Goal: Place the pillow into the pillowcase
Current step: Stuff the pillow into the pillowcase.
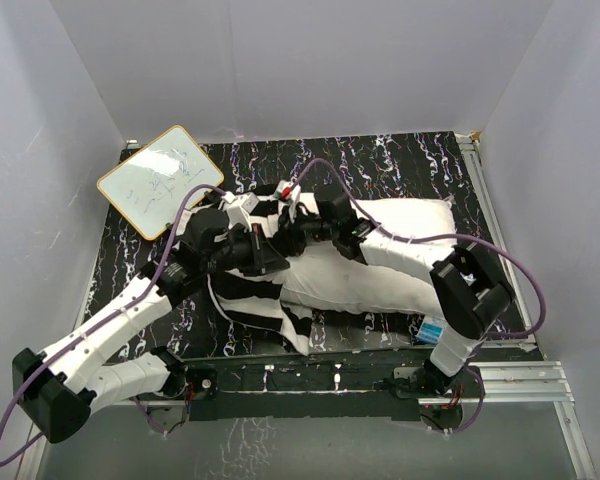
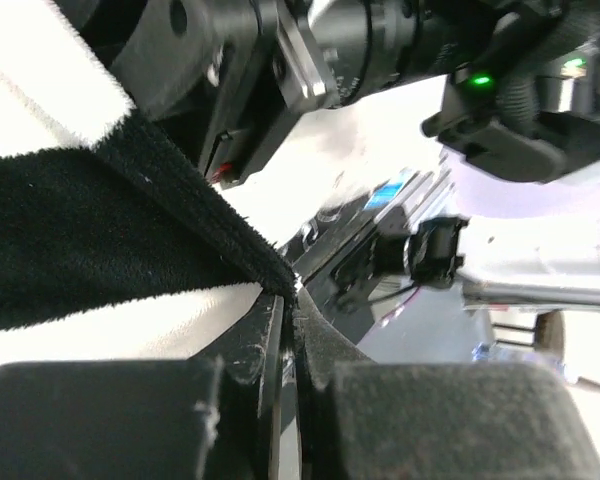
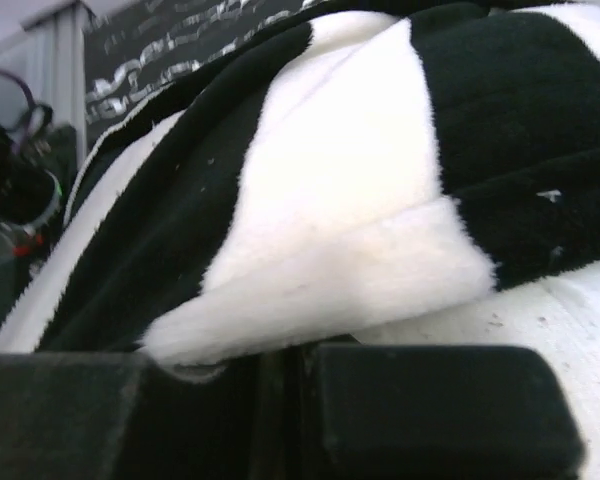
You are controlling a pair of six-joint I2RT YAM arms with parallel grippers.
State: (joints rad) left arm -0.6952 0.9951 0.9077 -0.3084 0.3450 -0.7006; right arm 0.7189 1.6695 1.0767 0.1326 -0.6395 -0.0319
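The white pillow (image 1: 400,262) lies across the right half of the table. The black and white striped pillowcase (image 1: 265,300) covers its left end and hangs toward the front edge. My left gripper (image 1: 276,262) is shut on the pillowcase's hem; in the left wrist view the black edge of the pillowcase (image 2: 210,225) runs into the closed jaws of the left gripper (image 2: 292,300). My right gripper (image 1: 292,238) is shut on the pillowcase's edge too; the right wrist view shows the striped cloth (image 3: 340,200) pinched in the right gripper (image 3: 290,350) over the pillow (image 3: 540,340).
A small whiteboard (image 1: 160,180) leans at the back left corner. A blue object (image 1: 430,328) lies at the front right by the pillow. White walls enclose the table on three sides. A metal rail (image 1: 360,365) runs along the front.
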